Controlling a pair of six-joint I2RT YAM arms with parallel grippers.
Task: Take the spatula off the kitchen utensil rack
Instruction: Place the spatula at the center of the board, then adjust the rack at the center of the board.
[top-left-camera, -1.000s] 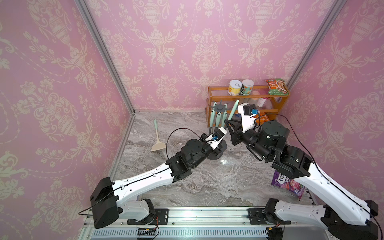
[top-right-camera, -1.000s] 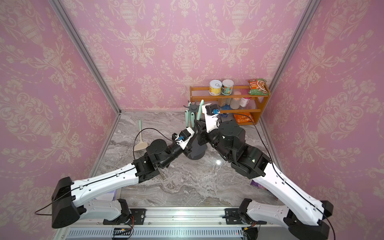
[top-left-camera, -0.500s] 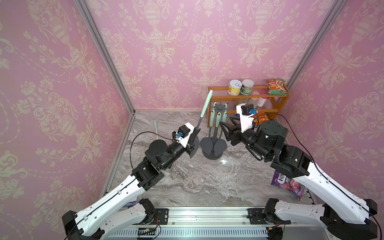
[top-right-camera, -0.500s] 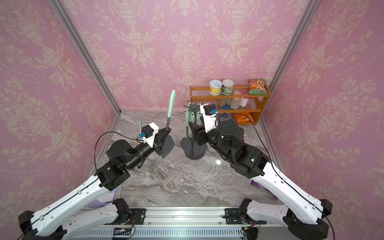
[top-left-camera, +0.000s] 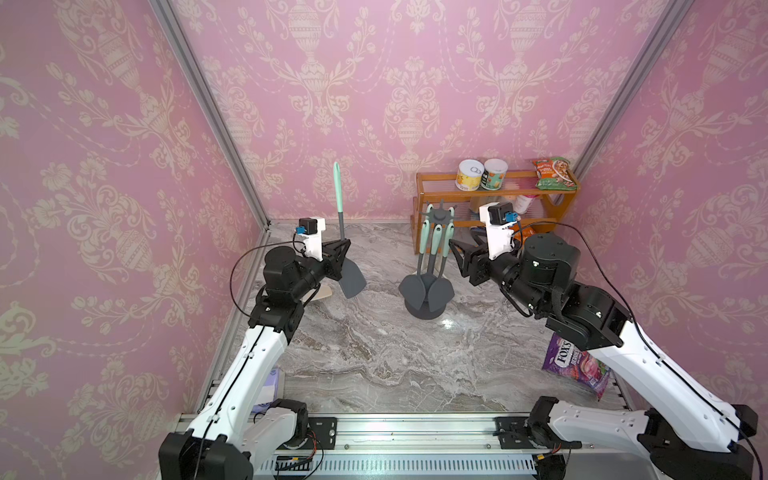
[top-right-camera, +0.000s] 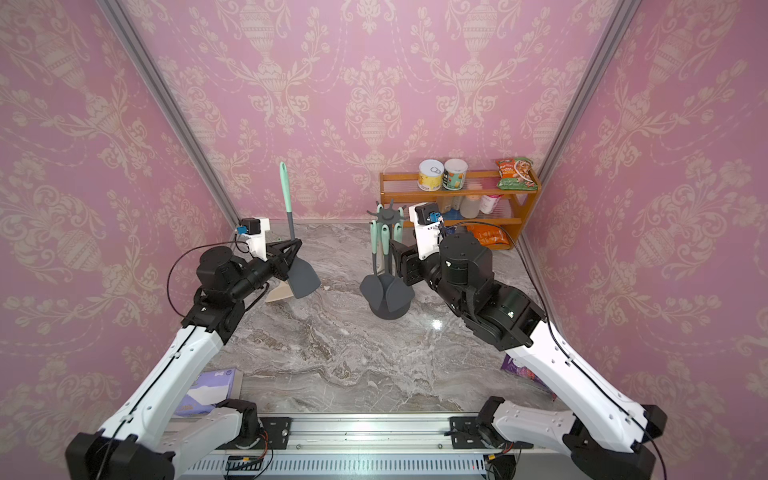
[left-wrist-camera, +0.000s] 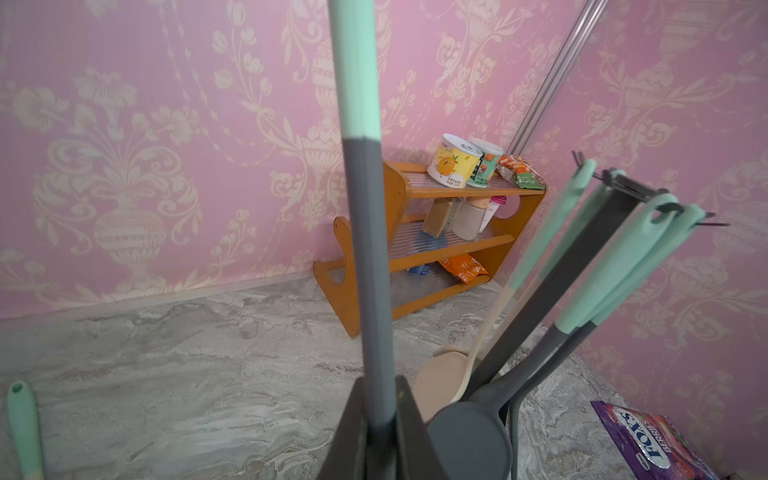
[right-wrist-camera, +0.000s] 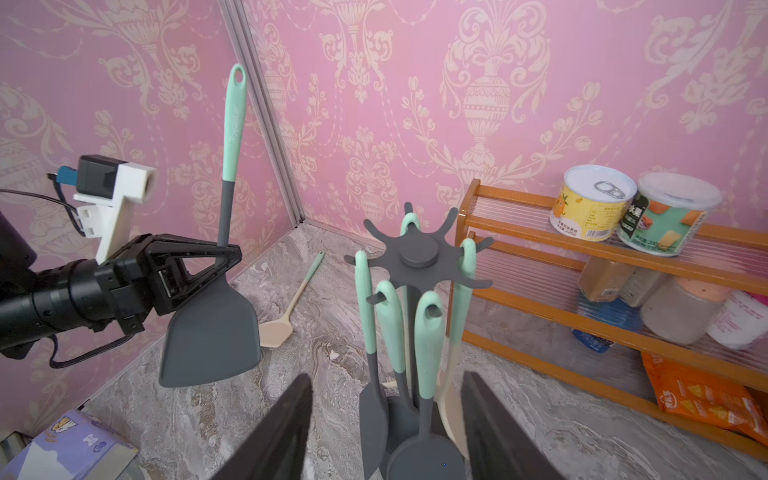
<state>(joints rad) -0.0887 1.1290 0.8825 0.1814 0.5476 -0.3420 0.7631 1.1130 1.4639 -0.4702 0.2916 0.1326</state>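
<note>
Two task items. The kitchen utensil rack (top-left-camera: 438, 215) is dark grey: round base, thin pole, star crown of hooks with several mint-handled utensils hanging off it. It stands just ahead of my right gripper (top-left-camera: 458, 254), not touching. The spatula (top-left-camera: 352, 277) has a mint handle and a dark grey shaft and flat blade. It's off the rack, clamped at the lower shaft in my left gripper (top-left-camera: 340, 251). The handle stands upright above the fingers and the blade hangs just below them, clear of the table. The rack is well apart from that gripper, out past its fingertips.

Vs a second ago: both grippers were crowded at the rack with the spatula right against it, and the left arm has since carried it out to its own side. The right jaws were closed then; now they stand apart, gripping nothing.

Room: pink damask walls (top-left-camera: 374, 83), grey marble tabletop (top-left-camera: 374, 357). An orange wooden shelf (top-left-camera: 490, 193) sits beyond the right gripper, and a purple candy bag (top-left-camera: 577, 368) well behind it. A beige turner (right-wrist-camera: 276, 332) lies on the table under the left gripper.
</note>
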